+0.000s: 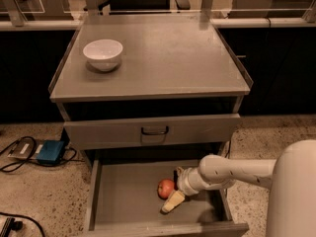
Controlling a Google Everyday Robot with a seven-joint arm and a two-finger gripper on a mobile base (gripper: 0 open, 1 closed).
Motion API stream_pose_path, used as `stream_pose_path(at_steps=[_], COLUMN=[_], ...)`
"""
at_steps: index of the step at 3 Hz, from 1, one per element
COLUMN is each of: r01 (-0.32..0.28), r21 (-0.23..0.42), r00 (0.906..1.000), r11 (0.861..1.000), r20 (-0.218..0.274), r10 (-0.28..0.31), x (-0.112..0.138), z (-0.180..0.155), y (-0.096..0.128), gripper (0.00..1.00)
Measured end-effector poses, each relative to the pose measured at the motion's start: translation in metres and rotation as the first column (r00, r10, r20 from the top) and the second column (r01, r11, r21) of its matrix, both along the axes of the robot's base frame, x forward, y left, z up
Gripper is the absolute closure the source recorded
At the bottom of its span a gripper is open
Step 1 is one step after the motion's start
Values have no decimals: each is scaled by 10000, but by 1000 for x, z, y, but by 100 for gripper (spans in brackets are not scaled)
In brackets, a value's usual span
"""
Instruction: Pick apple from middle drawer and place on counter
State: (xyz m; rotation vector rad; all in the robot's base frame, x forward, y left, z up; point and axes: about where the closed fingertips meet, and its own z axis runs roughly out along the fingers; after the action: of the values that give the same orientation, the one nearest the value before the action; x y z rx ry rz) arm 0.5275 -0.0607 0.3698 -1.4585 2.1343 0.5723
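A: Nearest first. Where's the apple (166, 188)?

B: On the bare floor of the middle drawer (128, 196), which is pulled open. It's near the centre. My gripper (176, 195) is down in the drawer just beside it, at the apple's 3 o'clock. My arm (237, 169) comes in from 3 o'clock.

A: Released or clenched?

B: Can't tell, the apple and wrist crowd that spot. I can't say if it's touching the apple.

A: How will it handle?

B: I'd guess light, firm and round, with smooth, fairly slick skin. It should roll easily on flat metal. It probably bruises if I squeeze hard. I'd take it across the widest part, level, with moderate force.

A: Materials and shapes?

B: The apple is red-orange with a paler patch. The drawer is matte grey metal with low side walls. My arm is smooth cream-white and tubular.

A: Farther out?

B: At 12 o'clock is a grey drawer front (108, 131) with a dark loop handle (154, 131), closed. Above that is the counter (168, 58), a flat, dull grey rectangle with thin raised side rims. A glossy white bowl (102, 53) sits near its 10 o'clock corner. The centre and right are bare, so that's where I'd place the apple.
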Motion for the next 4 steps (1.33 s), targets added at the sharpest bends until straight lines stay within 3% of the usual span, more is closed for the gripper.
stream_pose_path(at_steps=[1,3,4], r01=[73,72,71], r21=[15,16,16], r00=[10000,10000,10000], r11=[10000,10000,10000], r20=[-15,-16,-17], r10=[-73,-72,-71], x=[2,2,2], z=[-3,-3,-3], y=[-1,-1,-1], gripper=[0,50,81])
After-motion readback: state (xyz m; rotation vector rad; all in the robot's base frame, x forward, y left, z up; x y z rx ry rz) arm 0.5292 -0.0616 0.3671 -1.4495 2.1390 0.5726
